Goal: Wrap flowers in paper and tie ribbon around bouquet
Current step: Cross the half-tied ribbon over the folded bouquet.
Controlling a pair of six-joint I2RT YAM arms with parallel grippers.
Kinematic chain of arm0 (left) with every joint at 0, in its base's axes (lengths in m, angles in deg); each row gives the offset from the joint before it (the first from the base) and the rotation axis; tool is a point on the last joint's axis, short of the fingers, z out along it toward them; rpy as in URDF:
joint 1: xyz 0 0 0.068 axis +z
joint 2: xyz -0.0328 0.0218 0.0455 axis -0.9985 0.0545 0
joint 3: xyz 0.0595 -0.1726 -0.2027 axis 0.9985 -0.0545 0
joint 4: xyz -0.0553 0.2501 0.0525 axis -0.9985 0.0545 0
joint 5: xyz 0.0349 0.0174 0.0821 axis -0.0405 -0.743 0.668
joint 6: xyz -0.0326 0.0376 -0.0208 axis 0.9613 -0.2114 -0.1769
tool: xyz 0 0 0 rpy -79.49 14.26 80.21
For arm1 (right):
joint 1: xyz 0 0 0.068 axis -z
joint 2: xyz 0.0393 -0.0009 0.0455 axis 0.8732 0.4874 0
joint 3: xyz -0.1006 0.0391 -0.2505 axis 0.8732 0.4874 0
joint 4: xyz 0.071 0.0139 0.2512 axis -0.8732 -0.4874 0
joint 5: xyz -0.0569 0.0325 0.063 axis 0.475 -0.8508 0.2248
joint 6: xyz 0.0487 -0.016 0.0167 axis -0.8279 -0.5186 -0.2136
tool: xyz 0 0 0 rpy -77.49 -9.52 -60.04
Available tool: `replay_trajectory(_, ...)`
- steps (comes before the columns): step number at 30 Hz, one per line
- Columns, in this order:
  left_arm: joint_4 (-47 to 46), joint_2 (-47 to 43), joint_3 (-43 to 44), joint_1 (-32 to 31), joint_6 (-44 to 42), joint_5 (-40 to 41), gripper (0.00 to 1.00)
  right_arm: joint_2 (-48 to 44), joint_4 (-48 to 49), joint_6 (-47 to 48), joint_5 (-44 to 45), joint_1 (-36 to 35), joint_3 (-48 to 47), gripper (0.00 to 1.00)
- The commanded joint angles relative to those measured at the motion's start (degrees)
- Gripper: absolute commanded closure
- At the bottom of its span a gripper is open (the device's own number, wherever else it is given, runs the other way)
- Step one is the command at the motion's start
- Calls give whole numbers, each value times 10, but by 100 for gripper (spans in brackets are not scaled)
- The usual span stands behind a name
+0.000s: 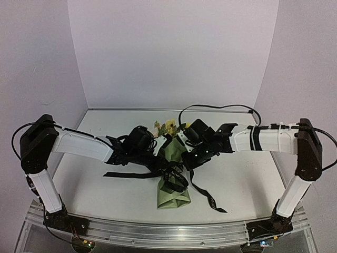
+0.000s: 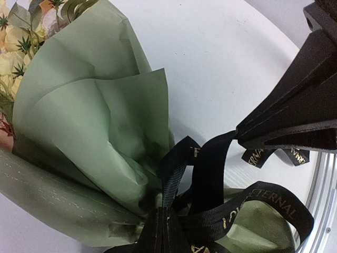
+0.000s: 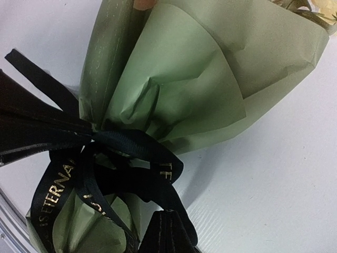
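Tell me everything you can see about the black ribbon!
The ribbon is black, flat and woven-looking, with gold letters. It loops loosely around the narrow part of the green paper bouquet. The left gripper and the right gripper each pinch a strand of it. One loose end trails over the white table.

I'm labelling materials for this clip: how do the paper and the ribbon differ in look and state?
The paper is olive green and broad; the ribbon is black, narrow, gold-lettered. The paper forms a cone around the flowers; the ribbon loops around that cone's waist. The left gripper and right gripper pinch the ribbon; the paper looks ungripped. Both belong to one bouquet.
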Motion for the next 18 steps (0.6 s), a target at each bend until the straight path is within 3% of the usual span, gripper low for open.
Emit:
replay_trajectory(1, -26, -26, 6, 1, -1, -3, 100, 12, 27, -25, -12, 3, -16, 100)
replay_trajectory(18, -77, -52, -24, 1, 17, -13, 100, 44, 163, -135, -25, 3, 32, 100)
